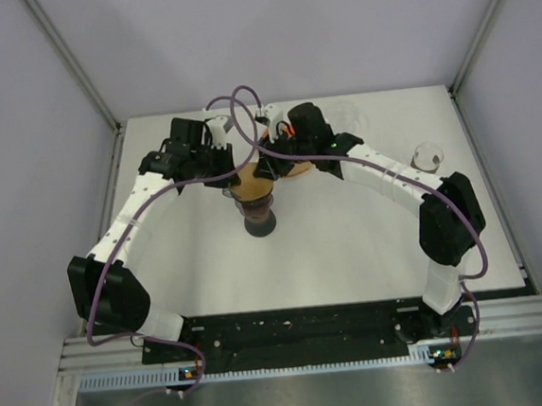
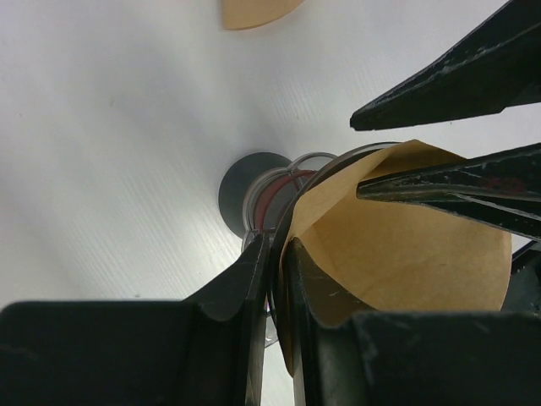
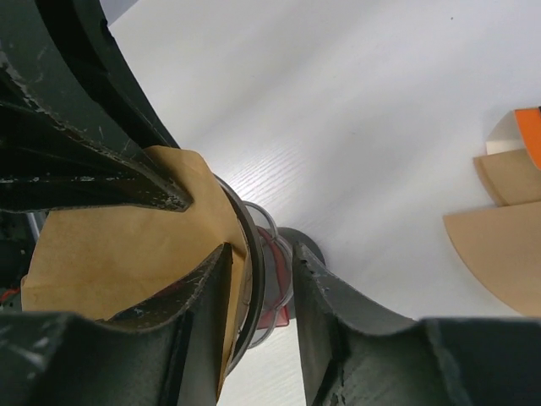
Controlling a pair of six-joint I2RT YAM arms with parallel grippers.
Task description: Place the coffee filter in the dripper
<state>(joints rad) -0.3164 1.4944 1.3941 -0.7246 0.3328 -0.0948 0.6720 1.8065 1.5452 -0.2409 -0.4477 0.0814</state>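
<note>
The glass dripper (image 1: 257, 207) stands upright on its dark base at the table's middle, with the brown paper coffee filter (image 1: 250, 180) opened as a cone inside it. In the left wrist view my left gripper (image 2: 277, 254) is shut on the dripper's dark rim (image 2: 286, 222), with the filter's (image 2: 414, 254) edge pressed against it. My right gripper (image 3: 262, 258) straddles the opposite rim (image 3: 256, 254). Its inner finger lies on the filter (image 3: 110, 254), its outer finger stands apart from the glass, and the jaws are open.
A stack of spare brown filters (image 3: 499, 245) lies flat on the table behind the dripper; its edge also shows in the left wrist view (image 2: 254, 10). A small white round object (image 1: 427, 157) sits at the right side. Both arms crowd over the dripper.
</note>
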